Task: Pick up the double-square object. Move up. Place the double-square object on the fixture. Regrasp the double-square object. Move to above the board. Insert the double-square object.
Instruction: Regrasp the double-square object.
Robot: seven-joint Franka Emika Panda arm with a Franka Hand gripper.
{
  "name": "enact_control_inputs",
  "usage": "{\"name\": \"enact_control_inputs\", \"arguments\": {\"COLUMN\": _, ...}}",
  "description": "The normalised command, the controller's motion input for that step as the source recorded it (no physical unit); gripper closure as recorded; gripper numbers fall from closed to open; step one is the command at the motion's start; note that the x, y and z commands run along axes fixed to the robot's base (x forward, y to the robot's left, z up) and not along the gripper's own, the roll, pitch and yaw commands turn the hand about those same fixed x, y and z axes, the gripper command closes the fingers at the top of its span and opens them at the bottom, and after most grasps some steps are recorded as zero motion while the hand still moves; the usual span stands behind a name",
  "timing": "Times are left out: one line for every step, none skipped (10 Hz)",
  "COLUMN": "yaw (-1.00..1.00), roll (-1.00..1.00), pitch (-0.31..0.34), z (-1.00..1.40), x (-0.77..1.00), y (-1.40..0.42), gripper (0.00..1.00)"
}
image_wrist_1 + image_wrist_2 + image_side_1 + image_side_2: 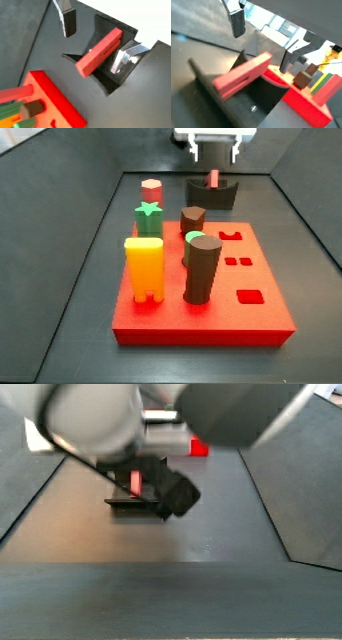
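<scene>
The double-square object (99, 52), a slim red peg, rests tilted on the dark fixture (107, 27) and nothing holds it. My gripper (93, 50) is open, with one silver finger (67, 22) on each side of the peg and clear gaps between. In a wrist view the peg (243, 75) leans across the fixture (254, 102). In a side view the gripper (215, 156) hangs just above the peg (213, 180), which stands up from the fixture (211, 196) behind the red board (247, 313). In a side view the arm leaves much of the peg (138, 482) in sight.
On the board stand a tall yellow block (143, 268), a dark brown cylinder (202, 268), a green star peg (148, 216) and a pink-red hexagonal peg (151, 190). Two small square holes (238, 260) show on its right side. Dark walls enclose the floor.
</scene>
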Motion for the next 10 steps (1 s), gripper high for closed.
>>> {"name": "enact_control_inputs", "arguments": {"yaw": 0.01, "roll": 0.01, "pitch": 0.008, "z": 0.48, "x": -0.04, "y": 0.01, "gripper": 0.00}}
{"name": "enact_control_inputs", "arguments": {"yaw": 0.01, "roll": 0.01, "pitch": 0.006, "z": 0.22, "x": -0.04, "y": 0.01, "gripper": 0.00}}
{"name": "enact_control_inputs", "arguments": {"yaw": 0.02, "roll": 1.00, "pitch": 0.048, "z": 0.89, "x": -0.10, "y": -1.00, "gripper": 0.00}}
{"name": "enact_control_inputs", "arguments": {"yaw": 0.02, "roll": 1.00, "pitch": 0.047, "z": 0.87, "x": -0.09, "y": -1.00, "gripper": 0.00}}
{"name": "enact_control_inputs", "arguments": {"yaw": 0.02, "roll": 1.00, "pitch": 0.040, "z": 0.86, "x": -0.11, "y": -1.00, "gripper": 0.00}}
{"name": "enact_control_inputs", "arguments": {"yaw": 0.02, "roll": 1.00, "pitch": 0.031, "z": 0.79, "x": -0.13, "y": -1.00, "gripper": 0.00}}
{"name": "enact_control_inputs", "arguments": {"yaw": 0.02, "roll": 1.00, "pitch": 0.028, "z": 0.61, "x": -0.10, "y": -0.87, "gripper": 0.00}}
{"name": "enact_control_inputs", "arguments": {"yaw": 0.02, "roll": 1.00, "pitch": 0.027, "z": 0.45, "x": -0.08, "y": -0.75, "gripper": 0.00}}
{"name": "enact_control_inputs", "arguments": {"yaw": 0.02, "roll": 1.00, "pitch": 0.027, "z": 0.08, "x": -0.02, "y": -0.43, "gripper": 0.00}}
{"name": "enact_control_inputs", "arguments": {"yaw": 0.02, "roll": 1.00, "pitch": 0.026, "z": -0.02, "x": 0.00, "y": -0.22, "gripper": 0.00}}
